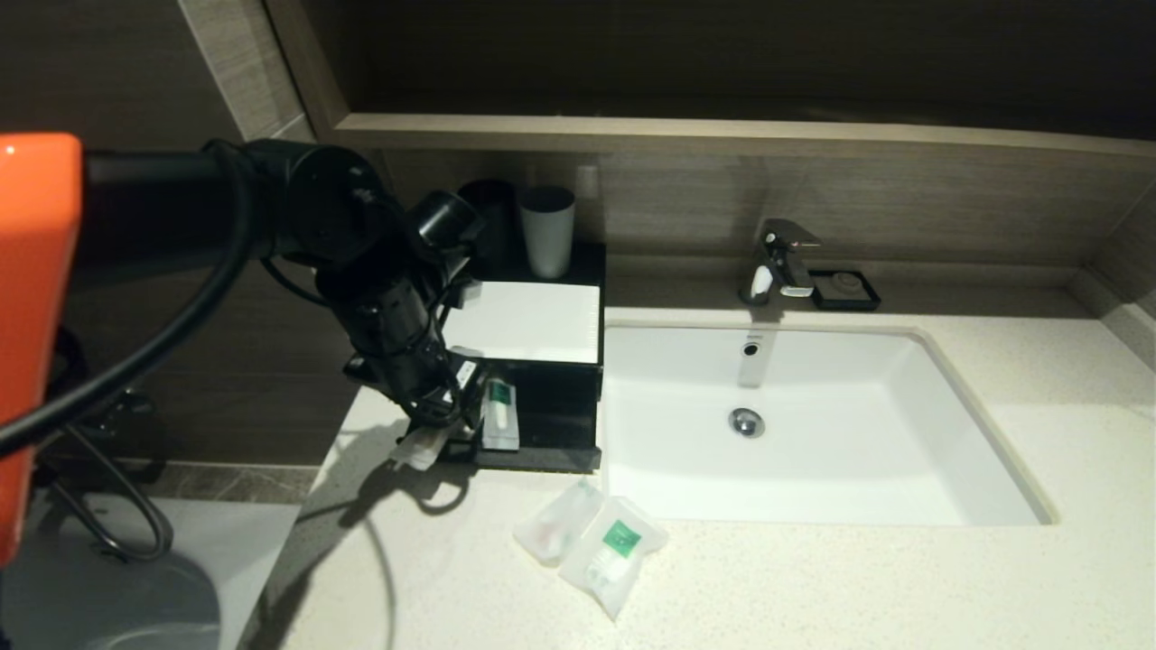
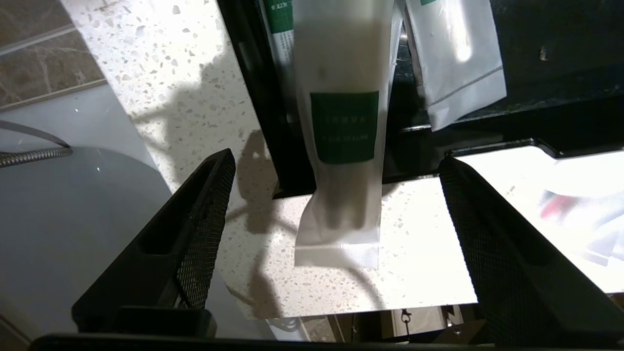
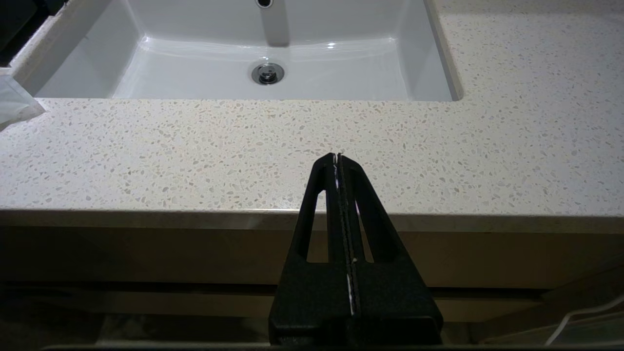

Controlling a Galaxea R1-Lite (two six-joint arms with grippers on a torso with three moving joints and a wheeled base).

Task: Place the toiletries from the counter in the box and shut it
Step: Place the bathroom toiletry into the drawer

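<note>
Counter (image 1: 813, 578): box (image 1: 533, 361), sachets (image 1: 591, 537).

Dim wood-grain wall panels (image 1: 885, 199) behind a chrome faucet (image 1: 784, 262); grey floor tiles (image 2: 34, 63).

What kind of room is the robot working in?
Most likely a hotel bathroom. A white sink with a tap is set in a speckled stone counter, with two cups behind and little wrapped toiletries lying in front.
</note>
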